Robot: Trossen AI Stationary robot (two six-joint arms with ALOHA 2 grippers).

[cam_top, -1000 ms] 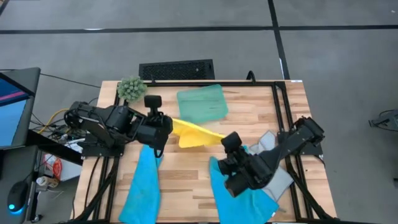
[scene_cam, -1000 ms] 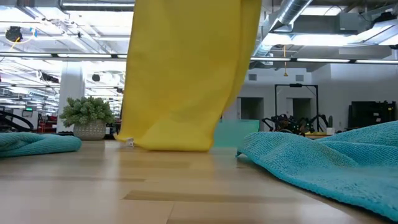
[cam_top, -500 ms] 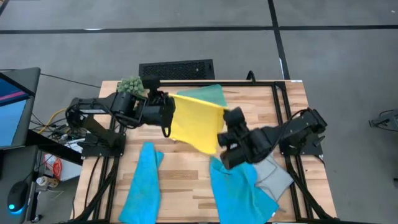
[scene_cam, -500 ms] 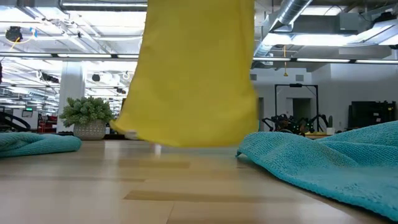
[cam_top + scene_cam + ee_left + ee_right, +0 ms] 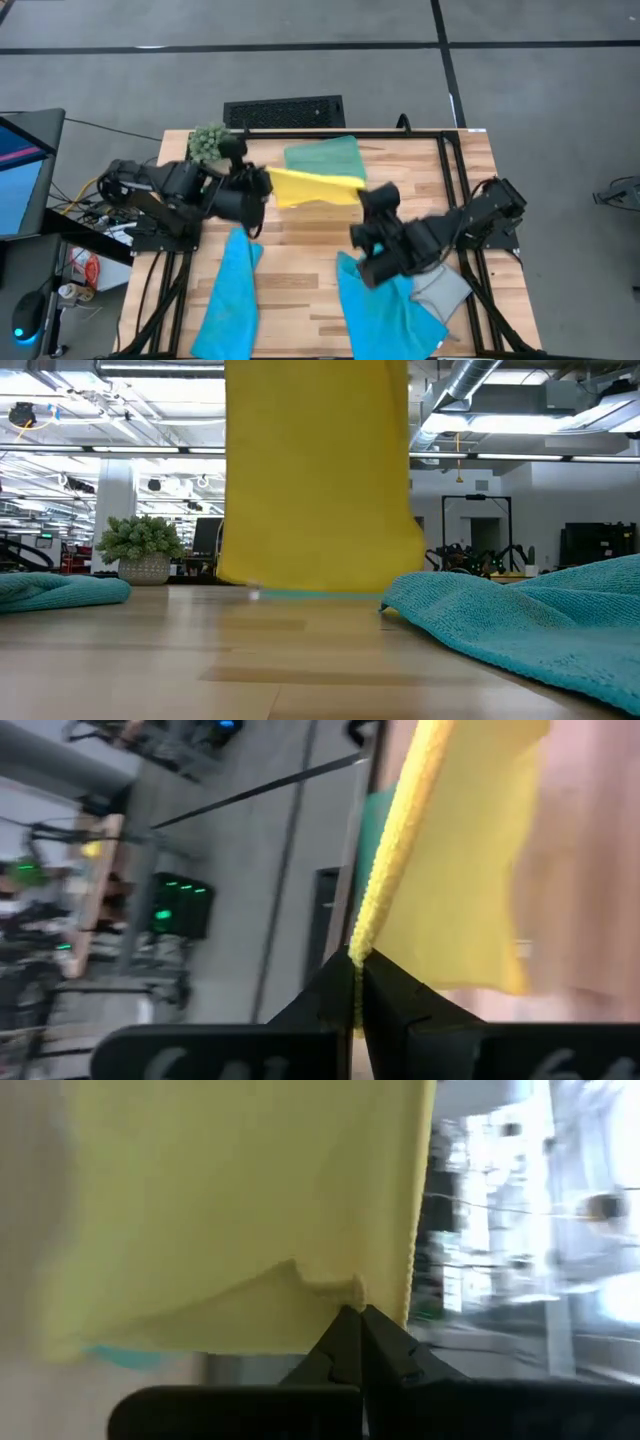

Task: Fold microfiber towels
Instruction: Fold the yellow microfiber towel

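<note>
While both arms reach in over the middle of the worktop point(image 5: 300, 250), the yellow towel point(image 5: 315, 187) hangs stretched between them above the wood. The left gripper point(image 5: 262, 184) has its fingers point(image 5: 335, 995) pinched tight on one upper corner of the cloth, and the left wrist view shows the towel's edge running straight out from between the two dark tips. The right gripper point(image 5: 366, 192) has its fingers point(image 5: 345, 1335) clamped in the same way on the other upper corner, with a small bunch of fabric caught at the tips.

From the low view the yellow towel point(image 5: 315, 475) drops as a broad flat sheet, its lower edge just above or barely at the wood; I cannot tell whether it touches. Behind it, near the far edge of the worktop, lies the teal tray point(image 5: 322, 165), partly covered from above by the cloth's far edge.

One blue towel point(image 5: 228, 300) lies crumpled in a long strip at the near left of the worktop. A second blue towel point(image 5: 385, 315) lies heaped at the near right, under the right arm, and the grey towel point(image 5: 445, 287) sits just beside it, partly beneath it. The plant ball point(image 5: 209, 143) stands at the far left corner, near the left arm.
</note>
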